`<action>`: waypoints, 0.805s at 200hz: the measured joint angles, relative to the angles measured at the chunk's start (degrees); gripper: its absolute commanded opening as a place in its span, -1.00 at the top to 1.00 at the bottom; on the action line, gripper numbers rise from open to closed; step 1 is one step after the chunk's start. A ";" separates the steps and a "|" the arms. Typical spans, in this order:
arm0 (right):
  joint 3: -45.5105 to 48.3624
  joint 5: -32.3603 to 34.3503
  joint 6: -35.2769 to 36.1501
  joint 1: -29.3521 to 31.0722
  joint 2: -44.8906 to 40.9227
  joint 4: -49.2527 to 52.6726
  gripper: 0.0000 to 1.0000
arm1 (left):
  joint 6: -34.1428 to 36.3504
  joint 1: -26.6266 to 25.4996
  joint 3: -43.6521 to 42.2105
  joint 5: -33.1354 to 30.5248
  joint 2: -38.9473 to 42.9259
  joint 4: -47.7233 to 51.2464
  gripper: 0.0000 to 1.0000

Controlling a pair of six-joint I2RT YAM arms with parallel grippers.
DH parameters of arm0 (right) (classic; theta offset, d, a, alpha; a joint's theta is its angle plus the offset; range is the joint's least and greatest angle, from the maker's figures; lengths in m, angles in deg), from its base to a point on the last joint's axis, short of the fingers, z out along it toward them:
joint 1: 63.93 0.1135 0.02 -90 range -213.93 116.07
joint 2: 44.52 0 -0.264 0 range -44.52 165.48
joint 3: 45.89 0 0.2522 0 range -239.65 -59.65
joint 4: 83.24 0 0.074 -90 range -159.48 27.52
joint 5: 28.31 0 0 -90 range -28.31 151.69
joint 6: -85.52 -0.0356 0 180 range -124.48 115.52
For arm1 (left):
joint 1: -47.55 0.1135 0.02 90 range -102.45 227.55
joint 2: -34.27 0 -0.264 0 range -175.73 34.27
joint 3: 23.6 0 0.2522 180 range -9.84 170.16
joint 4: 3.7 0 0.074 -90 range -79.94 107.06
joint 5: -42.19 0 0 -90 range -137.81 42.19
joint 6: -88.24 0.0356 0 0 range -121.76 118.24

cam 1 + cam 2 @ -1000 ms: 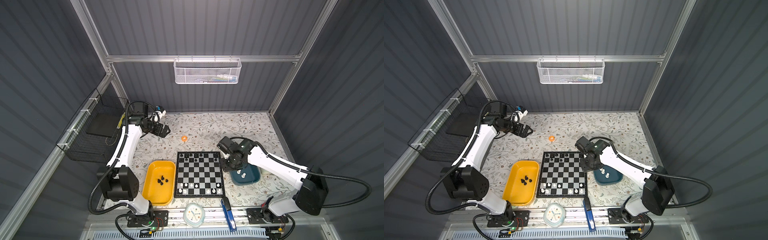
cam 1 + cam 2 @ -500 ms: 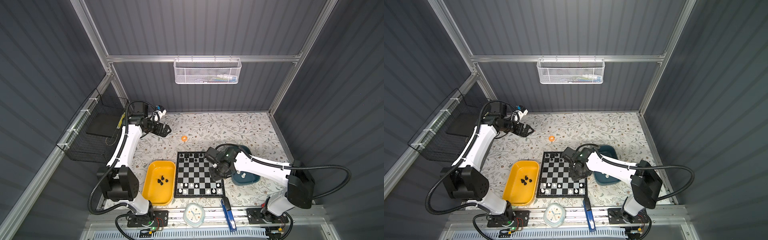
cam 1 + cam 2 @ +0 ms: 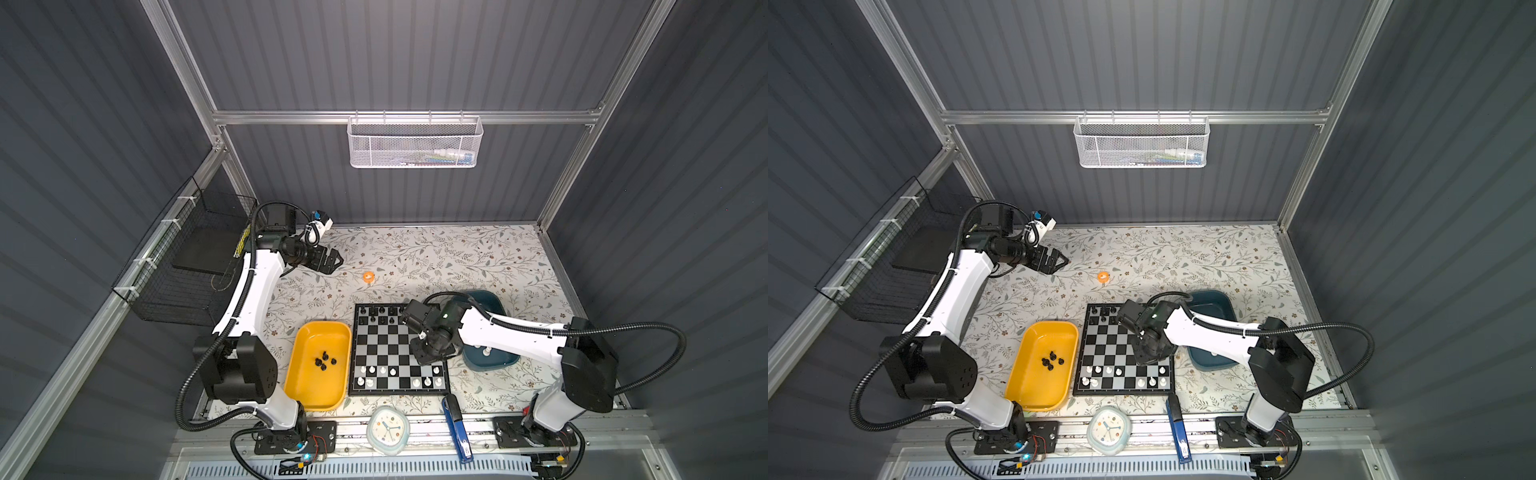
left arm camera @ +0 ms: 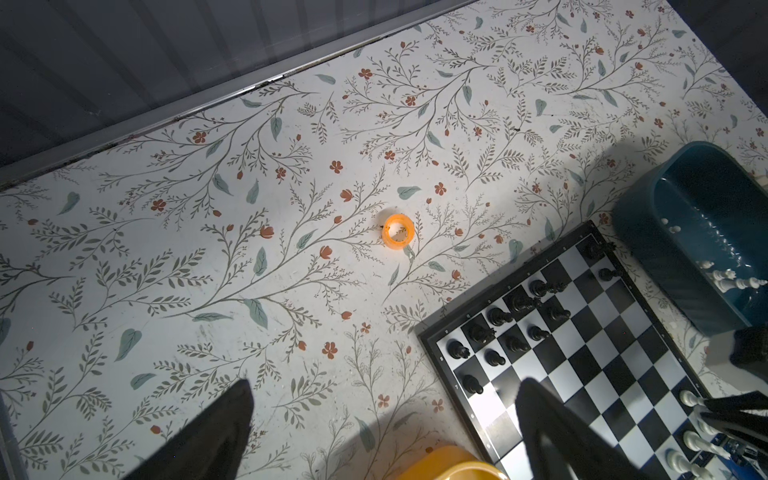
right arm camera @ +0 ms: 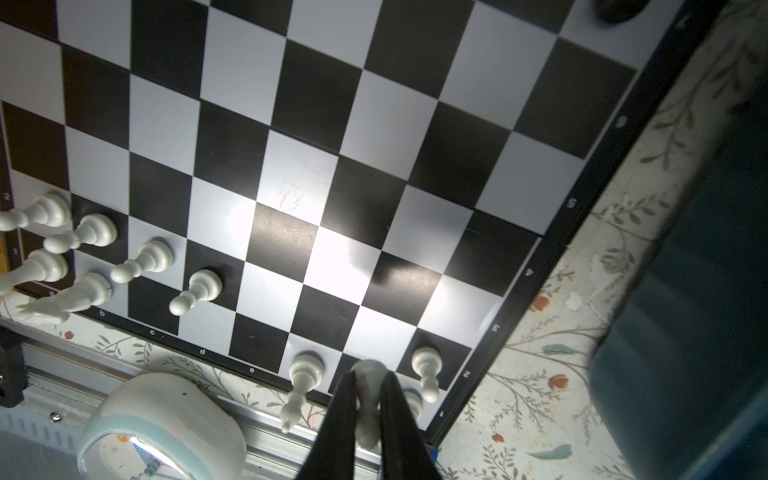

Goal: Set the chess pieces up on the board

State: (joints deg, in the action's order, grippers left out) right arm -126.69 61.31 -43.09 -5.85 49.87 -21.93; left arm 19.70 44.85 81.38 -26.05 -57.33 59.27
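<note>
The board lies at the front middle of the table. Black chess pieces stand on its far rows and white chess pieces on its near rows. My right gripper hangs low over the board's near right corner, shut on a white piece. Other white pieces show in the right wrist view. My left gripper is open and empty, high over the back left of the table.
A yellow tray left of the board holds a few black pieces. A teal tray on the right holds white pieces. An orange ring lies behind the board. A clock and blue stapler sit in front.
My right arm has swung from the teal tray leftward over the board and come down at its near right corner, gripper shut throughout. The left arm has not moved.
</note>
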 measured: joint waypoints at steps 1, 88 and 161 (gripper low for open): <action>0.00 0.00 0.00 0.00 0.00 0.00 0.70 | -0.07 0.00 0.00 0.00 0.02 0.00 -0.99; 1.16 -0.50 -2.43 1.18 2.08 -1.31 0.70 | -0.59 0.00 -0.46 0.44 0.46 -0.85 -0.99; 2.91 -0.31 -3.37 1.22 2.64 -1.70 0.70 | -0.74 0.00 -0.57 0.76 0.46 -0.90 -0.99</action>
State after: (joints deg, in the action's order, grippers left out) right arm -123.79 61.00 -46.46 -4.62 52.52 -23.63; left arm 18.95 44.85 80.81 -25.28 -56.87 58.37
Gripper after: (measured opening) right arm 0.150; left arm 0.995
